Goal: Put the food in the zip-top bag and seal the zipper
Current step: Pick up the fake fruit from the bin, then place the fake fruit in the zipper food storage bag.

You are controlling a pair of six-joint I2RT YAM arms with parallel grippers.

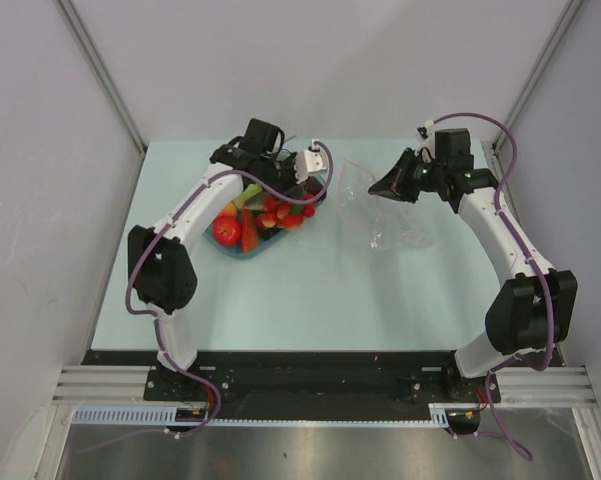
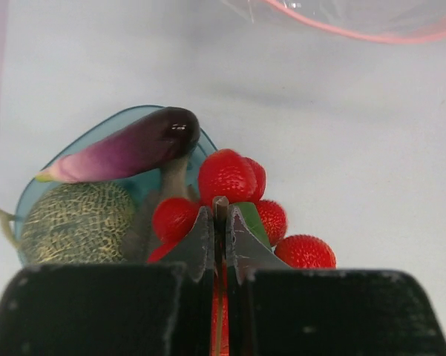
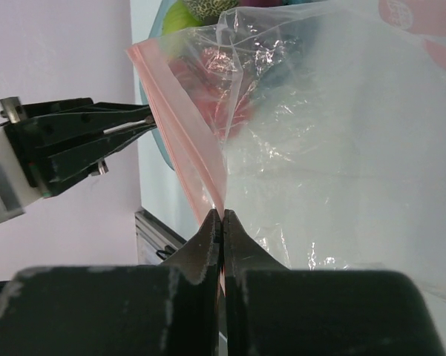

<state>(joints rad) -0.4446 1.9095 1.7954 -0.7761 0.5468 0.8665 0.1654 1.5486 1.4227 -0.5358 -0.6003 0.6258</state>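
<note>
Two grippers, both clenched. My right gripper (image 3: 221,222) pinches the pink press-seal zipper strip (image 3: 179,126) of the clear, crinkly plastic zip-top bag (image 3: 341,148), holding one lip up so the mouth seems to face the tray. The rest of the bag slumps on the pale blue table (image 1: 310,290). My left gripper (image 2: 220,222) hangs low over the translucent blue oval tray (image 2: 96,132), fingertips pressed together just above a cluster of small red toy pieces (image 2: 226,174). Something thin shows between the tips: the cluster's grasped stem. The glossy purple eggplant (image 2: 130,148) and the netted dark green round squash (image 2: 74,222) lie in the tray too, and I see nothing inside the bag. I judge this to be the very first pick, with loading not yet begun. Next I need the red cluster carried across to the held-up mouth.
</note>
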